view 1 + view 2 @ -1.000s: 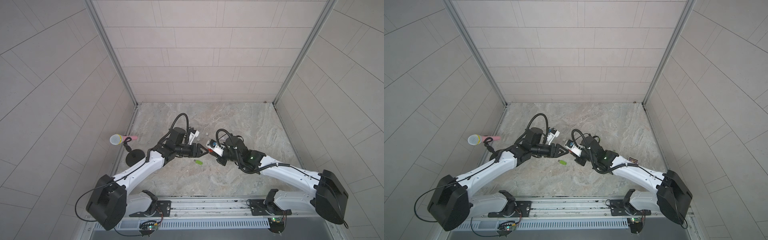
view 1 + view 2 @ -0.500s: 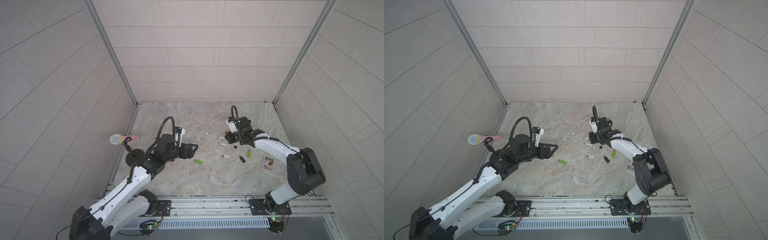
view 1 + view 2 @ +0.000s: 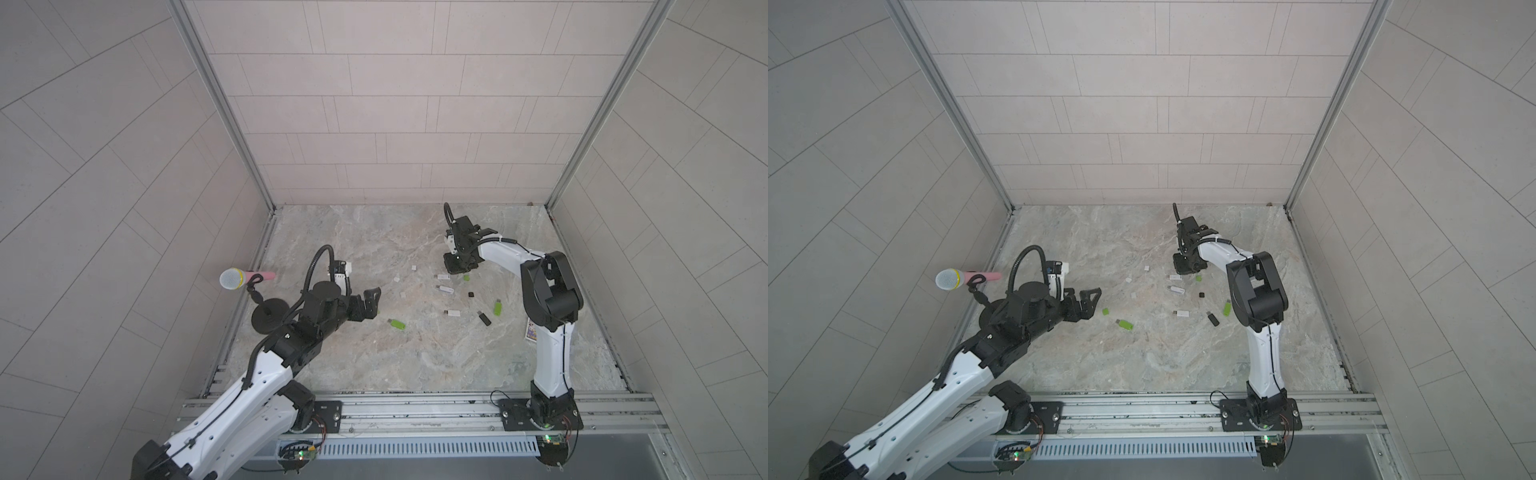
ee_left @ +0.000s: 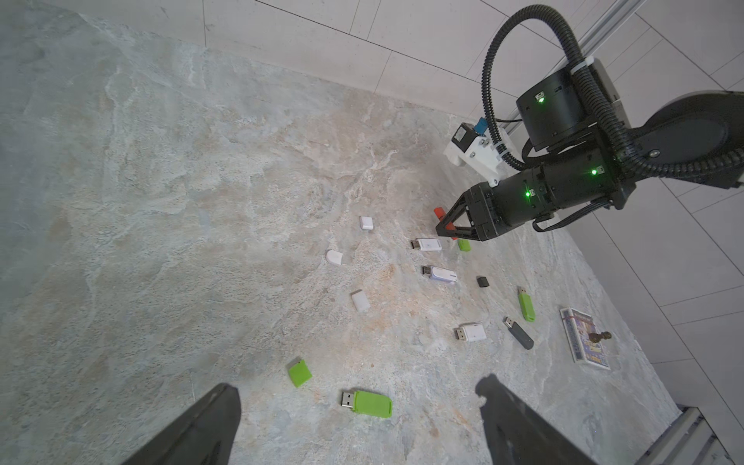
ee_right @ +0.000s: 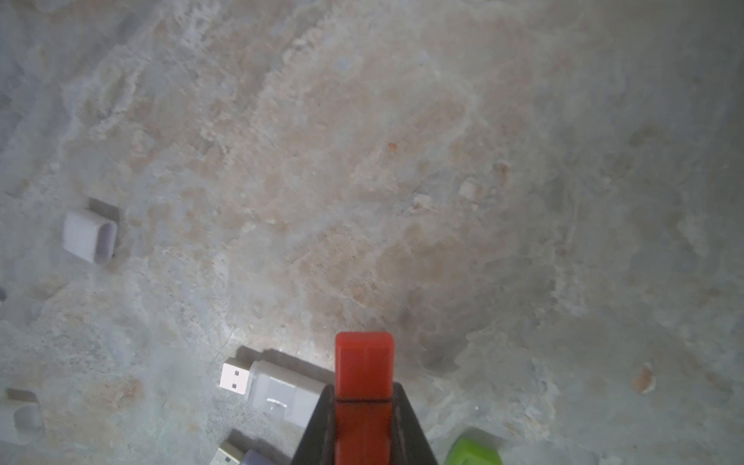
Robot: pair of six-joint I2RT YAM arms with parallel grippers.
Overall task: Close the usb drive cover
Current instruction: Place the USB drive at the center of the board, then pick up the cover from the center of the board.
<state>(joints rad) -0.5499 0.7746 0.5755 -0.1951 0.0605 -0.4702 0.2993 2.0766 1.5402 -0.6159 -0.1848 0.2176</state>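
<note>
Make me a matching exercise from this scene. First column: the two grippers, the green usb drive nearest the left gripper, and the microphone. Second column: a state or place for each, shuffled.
Column one
1. left gripper
2. right gripper
3. green usb drive
4. microphone

Column two
A. on a stand beside the table edge
B. open, holding nothing
C. lying on the table, plug uncovered
D. shut on the red usb drive

Pairs: 1-B, 2-D, 3-C, 4-A
</note>
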